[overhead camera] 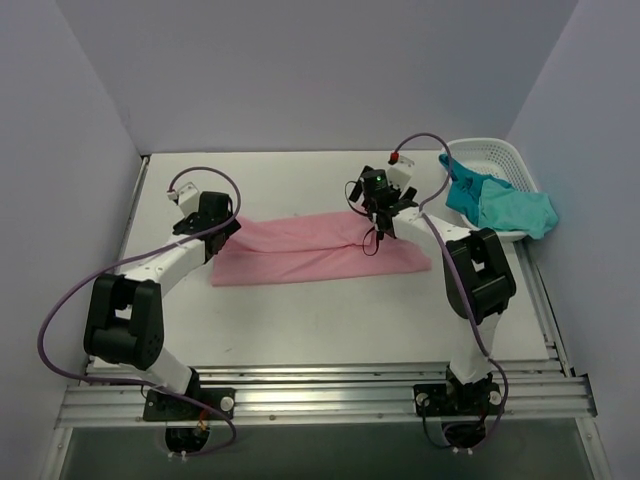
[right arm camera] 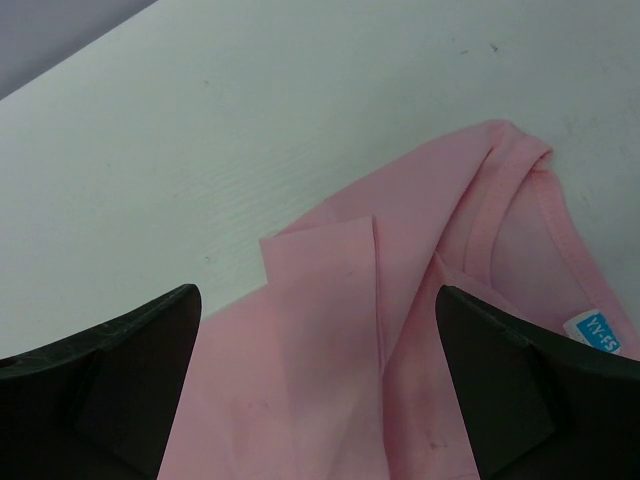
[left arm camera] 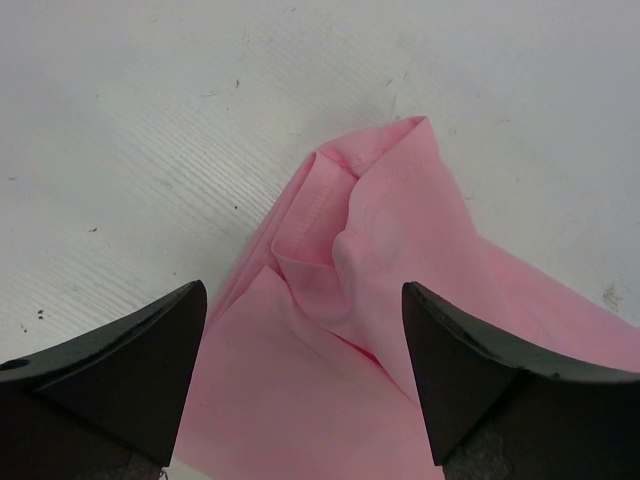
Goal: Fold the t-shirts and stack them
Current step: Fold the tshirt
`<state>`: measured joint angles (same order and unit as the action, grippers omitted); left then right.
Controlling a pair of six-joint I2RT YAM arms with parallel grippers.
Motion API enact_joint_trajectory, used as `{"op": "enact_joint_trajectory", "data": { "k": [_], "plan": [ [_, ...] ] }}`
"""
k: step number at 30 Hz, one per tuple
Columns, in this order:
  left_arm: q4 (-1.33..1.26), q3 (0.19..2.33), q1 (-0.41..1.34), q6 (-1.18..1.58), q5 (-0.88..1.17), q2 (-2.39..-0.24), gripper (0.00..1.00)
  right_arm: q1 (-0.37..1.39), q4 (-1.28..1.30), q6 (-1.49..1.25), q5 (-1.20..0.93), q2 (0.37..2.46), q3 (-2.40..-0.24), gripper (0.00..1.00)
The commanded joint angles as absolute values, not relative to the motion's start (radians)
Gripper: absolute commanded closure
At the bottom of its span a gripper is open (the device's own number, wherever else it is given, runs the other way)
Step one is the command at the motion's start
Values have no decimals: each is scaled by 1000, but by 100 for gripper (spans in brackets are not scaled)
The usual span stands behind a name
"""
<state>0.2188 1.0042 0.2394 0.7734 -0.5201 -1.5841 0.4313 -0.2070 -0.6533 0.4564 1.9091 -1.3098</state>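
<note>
I saw one table (overhead camera: 300, 330) under one flat pink t-shirt (overhead camera: 300, 255), one basket (overhead camera: 497, 150) right of it holding one teal t-shirt (overhead camera: 462, 192) and one turquoise t-shirt (overhead camera: 520, 212), and two grippers spread apart, the left gripper (left arm camera: 305, 370) over its left end, the right gripper (right arm camera: 315, 380) over its collar.

Pink shirt (overhead camera: 310, 252) is lying as a long flat strip across the counter (overhead camera: 300, 330). Left tool (overhead camera: 222, 226) sits over its left end, and right tool (overhead camera: 385, 222) is at the far edge right of middle. Can't really tell from up here if either touches it. Teal shirts (overhead camera: 505, 208) spill over the basket (overhead camera: 490, 150), far right.
</note>
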Motion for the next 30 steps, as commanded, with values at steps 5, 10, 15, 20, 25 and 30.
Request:
{"op": "enact_joint_trajectory", "data": {
  "k": [5,10,15,20,25,30],
  "plan": [
    [167,991,236,761,-514,-1586,13,433,-265,-661,413,1971,-1281,4],
    [164,980,236,753,-520,-1580,14,431,-290,-672,399,2002,-1275,5],
    [160,976,236,750,-522,-1574,14,433,-305,-675,396,2022,-1273,5],
    [153,976,238,750,-522,-1582,14,431,-313,-678,379,2037,-1276,9],
    [152,979,242,752,-525,-1594,15,431,-318,-675,370,2043,-1279,21],
    [153,980,245,752,-528,-1594,15,433,-321,-675,356,2049,-1284,38]
  ]
}}
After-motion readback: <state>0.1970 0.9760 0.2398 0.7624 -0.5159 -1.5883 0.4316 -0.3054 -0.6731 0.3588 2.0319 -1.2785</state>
